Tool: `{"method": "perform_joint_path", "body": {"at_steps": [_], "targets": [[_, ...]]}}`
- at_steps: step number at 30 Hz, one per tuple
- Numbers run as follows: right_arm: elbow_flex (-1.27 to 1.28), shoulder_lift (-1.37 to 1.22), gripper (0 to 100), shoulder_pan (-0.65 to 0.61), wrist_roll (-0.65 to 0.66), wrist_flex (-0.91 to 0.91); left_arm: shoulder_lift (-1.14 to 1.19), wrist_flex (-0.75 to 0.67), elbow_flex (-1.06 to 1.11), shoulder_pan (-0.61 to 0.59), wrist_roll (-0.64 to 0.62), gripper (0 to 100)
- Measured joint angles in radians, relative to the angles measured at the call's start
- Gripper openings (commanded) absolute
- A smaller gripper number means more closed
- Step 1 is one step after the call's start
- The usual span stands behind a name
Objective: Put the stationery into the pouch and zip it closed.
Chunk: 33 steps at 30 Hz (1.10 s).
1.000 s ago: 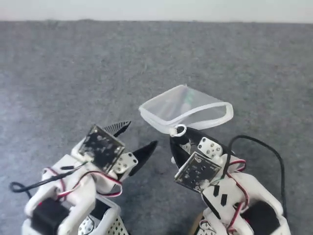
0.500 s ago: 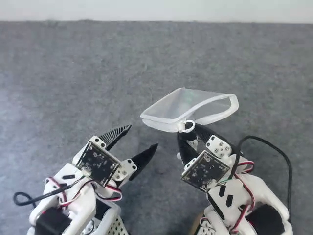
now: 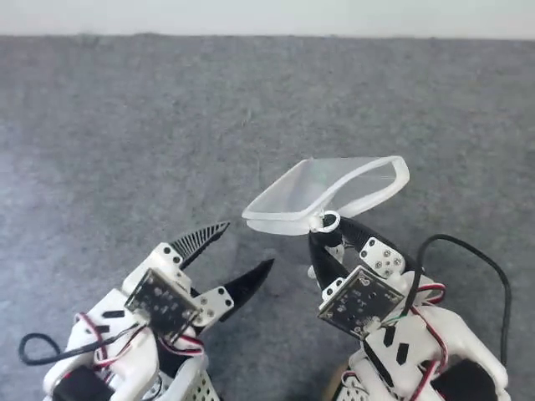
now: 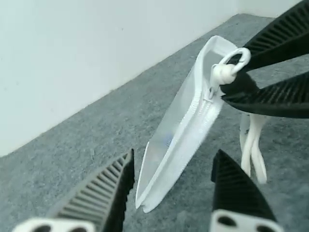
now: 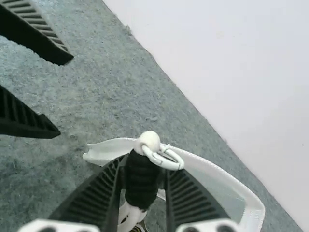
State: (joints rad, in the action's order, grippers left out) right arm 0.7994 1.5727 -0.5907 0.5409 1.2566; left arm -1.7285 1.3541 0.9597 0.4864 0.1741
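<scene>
The right gripper point(image 3: 326, 238) had its 2 black fingers point(image 5: 104, 193) squeezed tight on the little zip pull point(image 3: 328, 221) at the end of the pouch point(image 3: 334, 188). The left gripper point(image 3: 242, 248) had its fingers spread wide and held nothing.

In the last second the right arm had hardly moved the pouch. The pouch had been hanging in much the same way. It still hung from the pull, tipped up off the grey table point(image 3: 125, 125), with its far end pointing away. The left gripper had backed off a bit toward its own base, so it was just beside the pouch and not touching it.

In the left wrist view the zip point(image 4: 198, 113) looked open along part of the edge, and something small and bluish showed through the clear side. I think the job was not done yet. The pouch still needed to be zipped closed.
</scene>
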Motion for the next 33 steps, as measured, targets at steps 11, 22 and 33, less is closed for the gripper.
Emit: {"method": "perform_joint_path", "body": {"at_steps": [11, 22, 33], "targets": [[-0.118, 0.012, 0.5, -0.008, 0.0, 0.12, 0.0, -0.009, 0.041, 0.127, 0.034, 25], [-0.152, 0.017, 0.5, -0.146, 0.0, 0.161, 0.0, -0.12, 0.157, 0.149, 0.014, 25], [-0.152, 0.017, 0.5, -0.155, -0.018, 0.161, 0.0, -0.235, 0.239, 0.203, -0.051, 20]]}}
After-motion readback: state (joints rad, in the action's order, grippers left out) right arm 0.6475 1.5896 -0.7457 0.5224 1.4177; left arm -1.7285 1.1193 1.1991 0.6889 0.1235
